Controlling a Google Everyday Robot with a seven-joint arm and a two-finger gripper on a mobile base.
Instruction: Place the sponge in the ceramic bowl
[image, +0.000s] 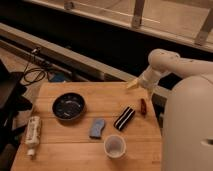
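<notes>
It looked like a lab or test space, not a home: a wooden worktop (75, 150) stood by a dark railing (136, 15), cables (31, 75) trailed on the floor, and the robot's end effector (143, 106) hung over the worktop's right edge.

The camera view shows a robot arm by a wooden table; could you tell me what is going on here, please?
The robot is meant to put the sponge in the ceramic bowl, and that is not yet done. The sponge lies on the table, right of the bowl and beside a striped object. The gripper hangs near the table's right edge, apart from the sponge.
</notes>
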